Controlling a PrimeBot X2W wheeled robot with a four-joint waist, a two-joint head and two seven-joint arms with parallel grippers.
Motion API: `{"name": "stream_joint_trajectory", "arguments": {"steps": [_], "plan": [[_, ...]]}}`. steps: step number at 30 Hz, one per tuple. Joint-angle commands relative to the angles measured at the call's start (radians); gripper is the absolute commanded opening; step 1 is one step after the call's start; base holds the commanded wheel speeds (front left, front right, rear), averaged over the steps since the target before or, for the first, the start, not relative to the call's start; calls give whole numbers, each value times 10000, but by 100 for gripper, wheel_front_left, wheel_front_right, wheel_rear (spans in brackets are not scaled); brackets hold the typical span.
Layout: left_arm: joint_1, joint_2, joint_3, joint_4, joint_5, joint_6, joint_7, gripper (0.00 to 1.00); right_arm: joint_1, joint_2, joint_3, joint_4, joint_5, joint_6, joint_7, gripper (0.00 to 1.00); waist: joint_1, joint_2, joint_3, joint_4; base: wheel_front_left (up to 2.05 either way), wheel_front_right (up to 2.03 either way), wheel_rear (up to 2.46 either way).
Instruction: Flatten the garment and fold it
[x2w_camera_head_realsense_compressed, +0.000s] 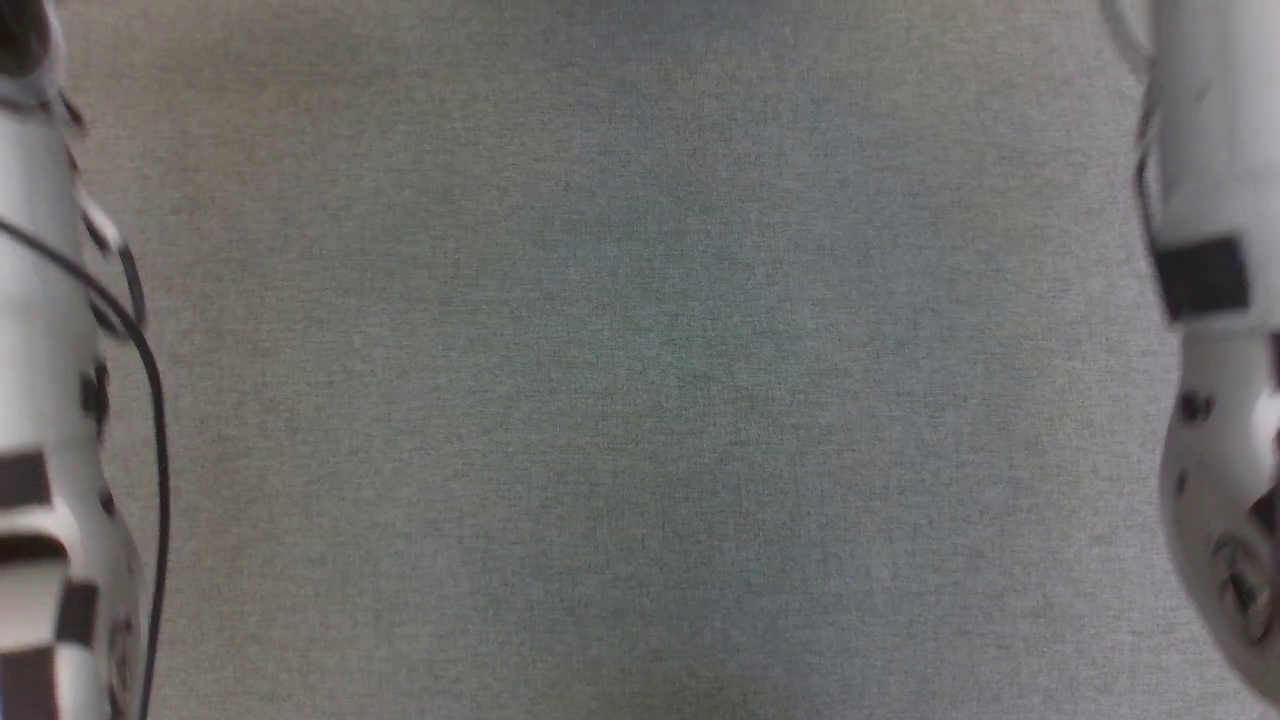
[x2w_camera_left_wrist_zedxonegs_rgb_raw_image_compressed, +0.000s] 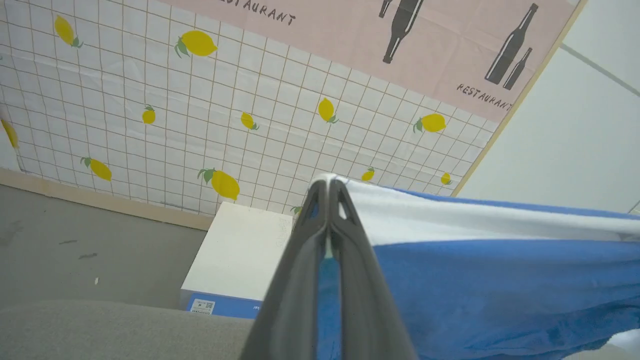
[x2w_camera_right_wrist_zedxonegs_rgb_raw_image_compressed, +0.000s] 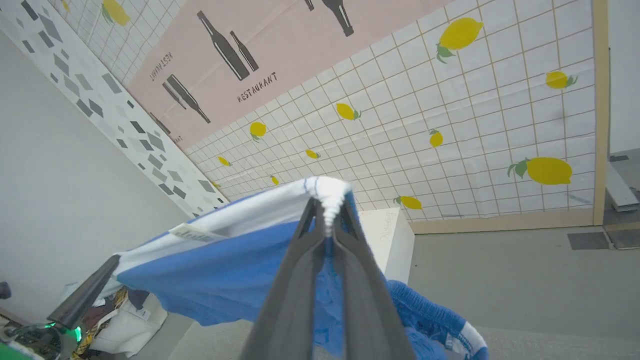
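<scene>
The garment is bright blue shorts with a white band, held up in the air and stretched between both grippers. In the left wrist view my left gripper is shut on the white edge, and the cloth runs off to the right. In the right wrist view my right gripper is shut on the gathered white edge of the garment, whose small white label faces me. At its far end the left gripper pinches the other corner. A loose blue leg with white trim hangs below right.
The grey table lies below, with my pale left forearm and right forearm at its sides. Beyond the table stand a white box, a lemon-patterned wall panel and some bags on the floor.
</scene>
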Motion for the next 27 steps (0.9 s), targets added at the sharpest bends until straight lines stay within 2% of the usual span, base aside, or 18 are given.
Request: {"name": "stream_joint_trajectory", "arguments": {"steps": [1,6,11,19,23,27], "plan": [[655,168,-21,-174,-114,-57,-140,0,608,-83,158,-250,267,-21,-104,0,-2,0,-246,63,0,0,0],[3153,16,-182,-1133,-656,-128,-526,0,3209,-83,498,-1828,1235,-21,116,0,-2,0,-1053,263,0,0,0],[6036,-464,-92,-2347,-1333,-84,-755,0,6565,-222,569,-4026,1027,-21,971,0,-2,0,-2049,366,0,0,0],[10183,-1502,46,-3943,-2331,448,-602,0,11646,-213,-395,-7073,610,-21,2517,0,-2,0,-3163,698,0,0,0],[11672,-1679,-137,-4388,-2596,740,-87,0,13613,-128,-1008,-8188,651,-21,3249,0,-2,0,-3542,859,0,0,0],[12894,-1508,-351,-4885,-2540,1297,637,0,15323,-95,-1104,-9147,564,-21,4201,0,-2,0,-3834,924,0,0,0]]}}
